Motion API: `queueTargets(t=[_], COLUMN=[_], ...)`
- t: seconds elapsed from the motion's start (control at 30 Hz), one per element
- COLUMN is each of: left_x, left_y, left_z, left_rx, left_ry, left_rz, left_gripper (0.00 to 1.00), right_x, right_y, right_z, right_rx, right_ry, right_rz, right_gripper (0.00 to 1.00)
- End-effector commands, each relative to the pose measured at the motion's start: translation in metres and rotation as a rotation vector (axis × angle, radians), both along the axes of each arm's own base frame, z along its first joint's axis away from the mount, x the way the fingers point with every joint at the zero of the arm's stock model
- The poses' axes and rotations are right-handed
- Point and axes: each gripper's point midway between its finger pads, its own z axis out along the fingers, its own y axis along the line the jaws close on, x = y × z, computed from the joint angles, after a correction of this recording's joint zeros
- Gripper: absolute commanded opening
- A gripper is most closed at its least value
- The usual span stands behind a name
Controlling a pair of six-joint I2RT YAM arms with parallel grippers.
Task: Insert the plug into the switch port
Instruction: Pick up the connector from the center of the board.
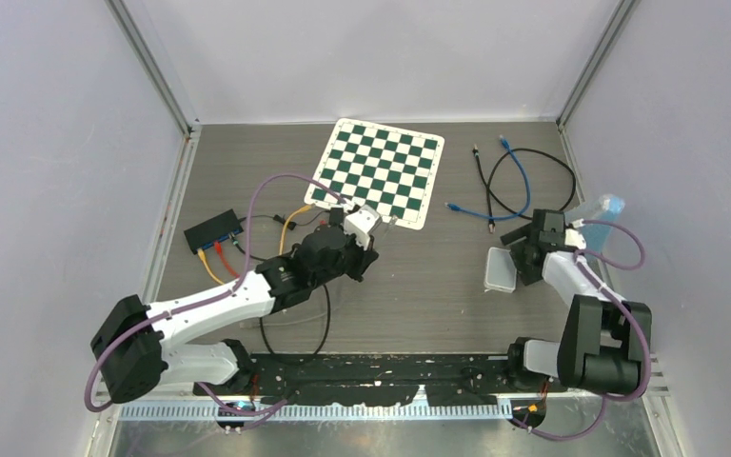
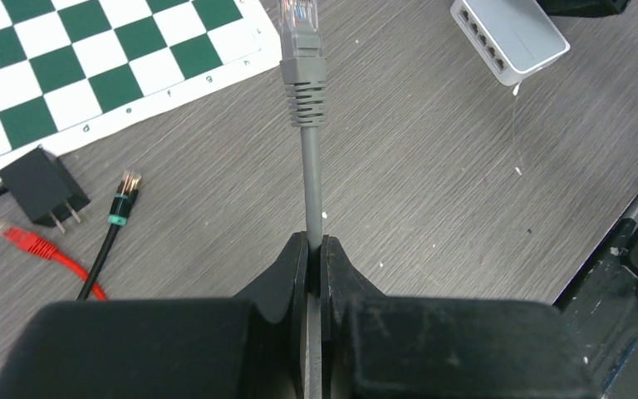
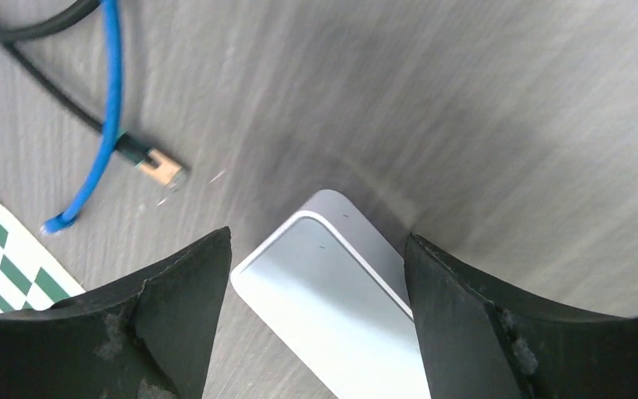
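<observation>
While tight on plug cable [image 2: 312, 179], left tool [image 2: 316, 249] (right tool [image 3: 317, 241] astride switch [image 3: 332, 307]).

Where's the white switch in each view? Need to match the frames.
Top external: switch right of centre, just below mid-height.
Left wrist: top right corner, port row facing the camera.
Right wrist: bottom centre, between the open fingers.
Shared landmark: chessboard, top centre in the top view, top left in the left wrist view, a sliver at lower left in the right wrist view.
</observation>
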Motion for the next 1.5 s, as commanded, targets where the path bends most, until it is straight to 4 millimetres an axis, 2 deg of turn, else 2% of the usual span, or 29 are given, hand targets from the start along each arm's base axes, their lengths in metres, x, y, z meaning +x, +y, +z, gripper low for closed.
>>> queueTargets(t=[0.0, 0.17, 0.23, 0.3, 0.37, 0.47, 0.53, 0.7, 0.8, 0.9, 0.97, 1.0, 1.07, 1.2, 1.23, 1.37, 1.47], left_x=[0.008, 0.009, 0.01, 0.011, 0.012, 0.014, 0.014, 0.005, -0.002, -0.006, -0.008, -0.005, 0.012, 0.035, 0.04, 0.049, 0.054], left_y=[0.012, 0.023, 0.026, 0.028, 0.029, 0.029, 0.027, 0.021, 0.021, 0.02, 0.019, 0.022, 0.041, 0.062, 0.064, 0.056, 0.045], left_z=[0.024, 0.021, 0.02, 0.021, 0.021, 0.02, 0.018, 0.018, 0.02, 0.025, 0.027, 0.029, 0.034, 0.043, 0.044, 0.051, 0.052], left_rx=[-0.083, -0.1, -0.1, -0.102, -0.108, -0.11, -0.111, -0.136, -0.172, -0.129, -0.086, -0.063, 0.03, 0.174, 0.206, 0.349, 0.422], left_ry=[-0.064, -0.065, -0.065, -0.065, -0.069, -0.066, -0.058, -0.074, -0.154, -0.192, -0.219, -0.246, -0.357, -0.507, -0.528, -0.632, -0.655], left_rz=[0.071, 0.1, 0.107, 0.115, 0.121, 0.127, 0.124, 0.051, -0.013, -0.067, -0.115, -0.099, 0.012, 0.133, 0.149, 0.146, 0.139], left_gripper=[0.0, 0.0, 0.0, 0.0, 0.0, 0.0, 0.0, 0.0, 0.0, 0.0, 0.0, 0.0, 0.0, 0.0, 0.0, 0.0, 0.0], right_x=[0.022, 0.038, 0.037, 0.026, 0.018, 0.015, 0.018, 0.038, 0.048, 0.054, 0.055, 0.052, 0.046, 0.028, 0.022, 0.005, -0.003], right_y=[0.038, 0.067, 0.082, 0.108, 0.123, 0.123, 0.116, 0.113, 0.123, 0.135, 0.154, 0.168, 0.186, 0.212, 0.218, 0.237, 0.248], right_z=[-0.007, -0.006, -0.008, -0.012, -0.012, -0.009, -0.007, 0.008, 0.03, 0.074, 0.109, 0.13, 0.155, 0.196, 0.203, 0.232, 0.238], right_rx=[0.076, 0.051, 0.055, 0.098, 0.114, 0.073, -0.006, -0.158, -0.208, -0.242, -0.232, -0.212, -0.147, 0.076, 0.149, 0.244, 0.307], right_ry=[-0.018, -0.026, -0.004, 0.021, 0.015, -0.003, 0.007, -0.011, -0.087, -0.217, -0.343, -0.425, -0.512, -0.618, -0.628, -0.694, -0.69], right_rz=[0.07, 0.203, 0.249, 0.292, 0.317, 0.366, 0.43, 0.658, 0.813, 0.941, 1.07, 1.152, 1.211, 1.186, 1.164, 1.175, 1.206], right_gripper=[0.82, 0.79, 0.78, 0.78, 0.78, 0.78, 0.8, 0.8, 0.8, 0.79, 0.79, 0.79, 0.79, 0.76, 0.76, 0.73, 0.72])
